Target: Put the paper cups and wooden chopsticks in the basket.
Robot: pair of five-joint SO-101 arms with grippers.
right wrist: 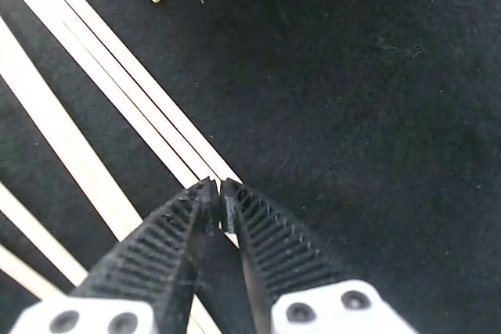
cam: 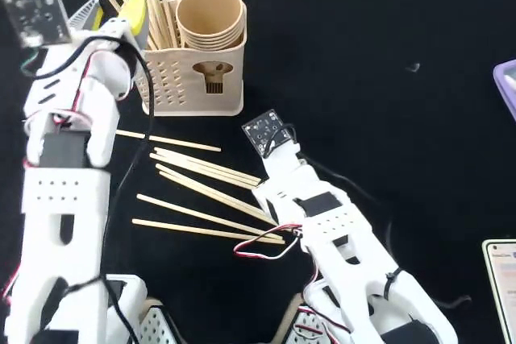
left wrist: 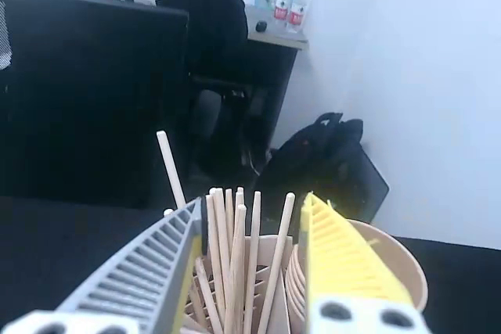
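Chopsticks are lying loose on the black table, fanning out just to the 9 o'clock side of centre in the high view. The basket is sitting at 11 o'clock. It is holding a stack of paper cups in its 3 o'clock half and a bundle of upright sticks in its 9 o'clock half.

The right gripper is pressing down at the near ends of the loose chopsticks. Its black jaws are clenched with the tips meeting over one thin stick, though whether that stick is truly caught between them is not clear. The left gripper is hanging over the basket with its jaws spread and released, and the upright sticks are rising between them.

Several risks are showing. A pinch at the very end of a long stick is likely giving little hold, so the stick could swing or slip out on lifting. Neighbouring chopsticks are lying against it and could be dragged or scattered. The left arm is crowding the space above the basket, so a delivery from the right could collide with it. Any sideways drift of those spread jaws could knock the upright sticks or tip the light basket.
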